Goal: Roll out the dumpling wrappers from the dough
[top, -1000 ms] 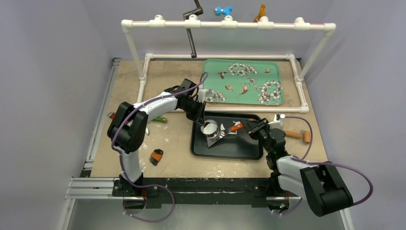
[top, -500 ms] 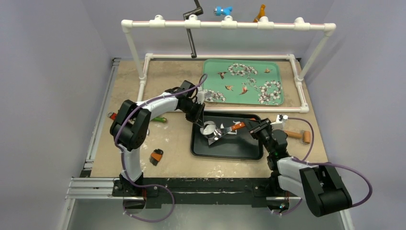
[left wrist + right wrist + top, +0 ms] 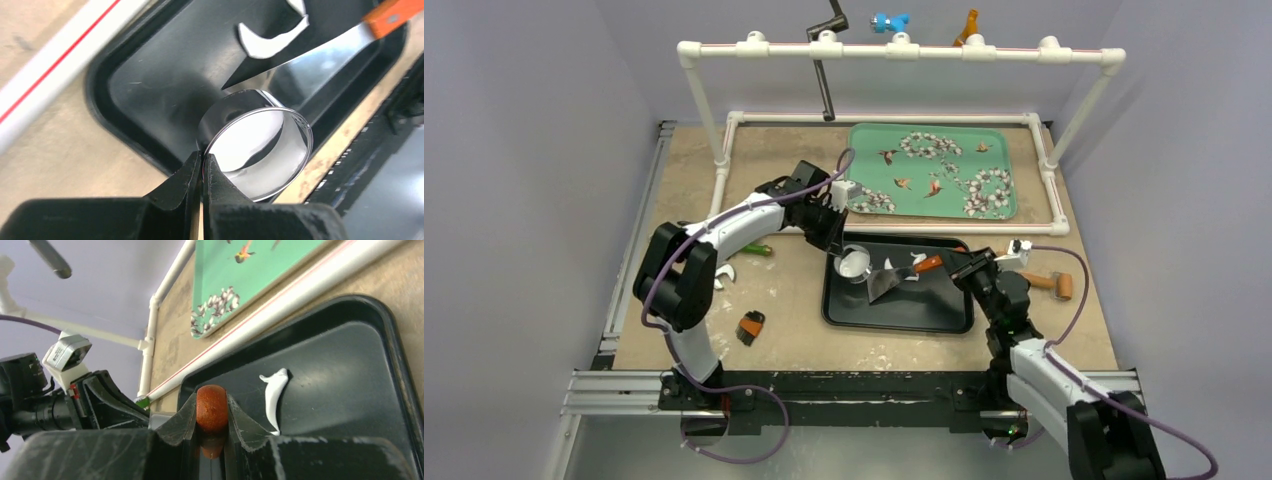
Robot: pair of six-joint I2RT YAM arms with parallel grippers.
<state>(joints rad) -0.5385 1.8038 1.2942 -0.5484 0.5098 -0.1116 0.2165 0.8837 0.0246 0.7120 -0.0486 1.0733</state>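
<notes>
My left gripper (image 3: 845, 250) is shut on the wall of the metal ring cutter (image 3: 855, 263) and holds it over the far left part of the black tray (image 3: 944, 318). In the left wrist view my fingertips (image 3: 193, 167) pinch the ring's rim (image 3: 255, 145); a white round dumpling wrapper (image 3: 250, 145) fills the ring's inside. My right gripper (image 3: 944, 262) is shut on the orange handle (image 3: 212, 407) of a metal spatula (image 3: 886, 281), whose blade lies on the tray beside the ring. Curved white dough scraps (image 3: 270, 41) (image 3: 274, 390) lie on the tray.
A green flower-printed tray (image 3: 929, 170) lies behind the black tray, beyond a white PVC pipe frame (image 3: 894, 228). A wooden roller (image 3: 1056, 284) lies at the right. A small orange and black tool (image 3: 751, 327), a green item (image 3: 759, 249) and a white tool (image 3: 724, 272) lie at the left.
My left gripper has carried the ring cutter off the spatula blade, up and toward the tray's left edge. My right gripper has risen a little, and the spatula has shifted slightly.
</notes>
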